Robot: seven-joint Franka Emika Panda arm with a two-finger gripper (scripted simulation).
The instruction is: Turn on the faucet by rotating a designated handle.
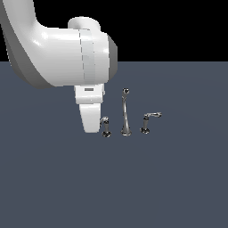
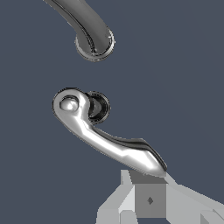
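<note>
You had the arm (image 1: 53,49) brought low over the desk (image 1: 178,178), its end effector (image 1: 91,120) down at the handle (image 1: 105,126) on the exterior view's left of the faucet. That was as far as the job could be judged to have gone: the approach was made, but the frames gave no sign that the lever had been turned, and nothing showed water running. The rotation itself was, in my judgement, still to do.

The faucet stood in a row of three pieces near the middle of the desk. The spout (image 1: 126,116) was the tallest, thin and tapered with a curled tip. The twin handle (image 1: 149,121) stood apart on the exterior view's right, untouched, its arm reaching away from the spout.

In the wrist view, the handle (image 2: 105,135) was bright chrome, a rounded cap over a short post with a curved arm sweeping out toward the end effector (image 2: 151,201). One finger (image 2: 148,192) sat just at the arm's tip; whether it touched could not be settled.

Whether the end effector was released or clenched, I cannot tell.
</note>
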